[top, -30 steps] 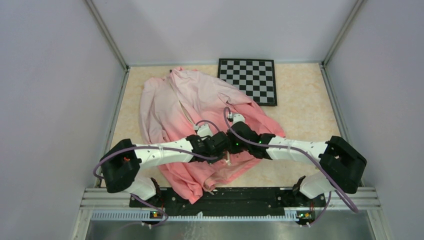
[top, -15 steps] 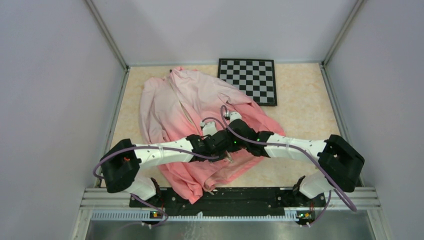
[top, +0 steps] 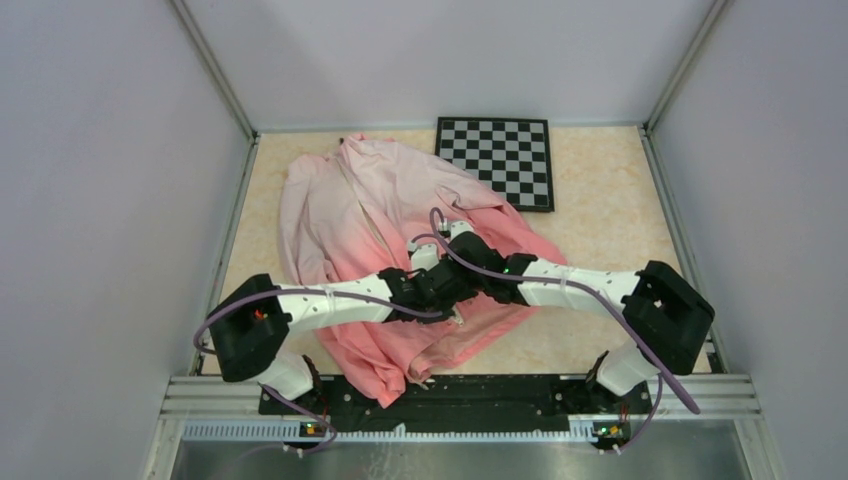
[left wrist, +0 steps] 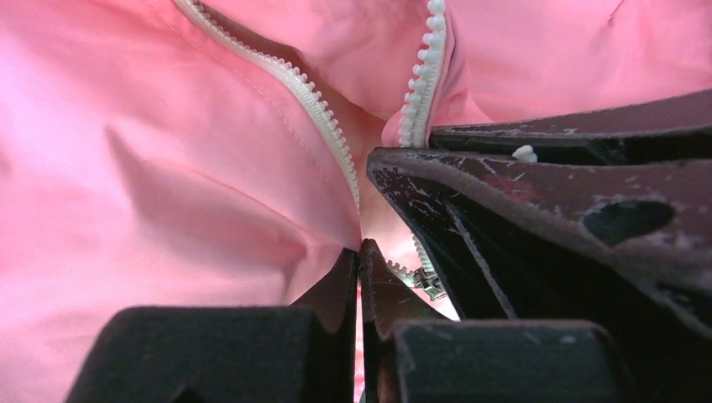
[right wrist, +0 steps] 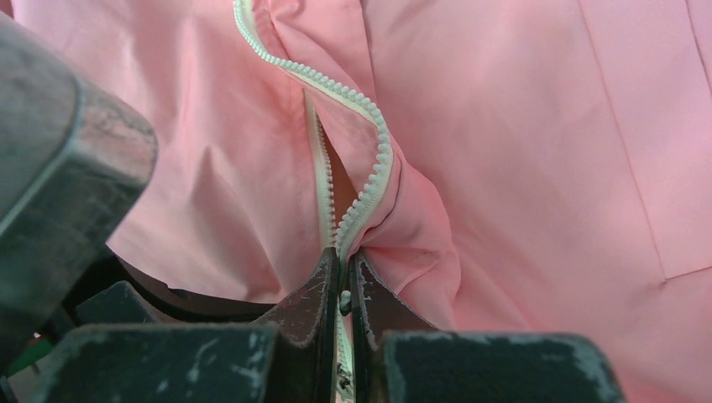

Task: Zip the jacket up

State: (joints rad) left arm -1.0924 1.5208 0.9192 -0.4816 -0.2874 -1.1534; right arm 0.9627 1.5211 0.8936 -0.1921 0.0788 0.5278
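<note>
Mid-table, at jacket (top: 330, 210) hem end | clamps zipper (right wrist: 368, 200) where halves meet in closed right gripper (right wrist: 340, 273) | pins fabric alongside with closed left gripper (left wrist: 359, 252) | faces its open stretch running away toward collar (top: 352, 148).

Top external: fixed high, above and behind the arm bases, tilted down and forward. Wide view that takes in the whole worktop (top: 600, 230), three walls, all of the jacket (top: 350, 200), a checkerboard (top: 497, 160) at the far edge, and both arms.

Right wrist: rides the right hand (right wrist: 340, 256) and looks out along its own fingers. Very near; pink cloth fills the frame, with a blurred dark bulk close to the lens at left.

Left wrist: rides the left hand (left wrist: 359, 252), same close look. The right hand cuts in from the right.

Shared: both wrist views hold the same parted stretch of white zipper (right wrist: 369, 180). From above, that spot lies mid-worktop, where the two hands meet and largely cover it.
</note>
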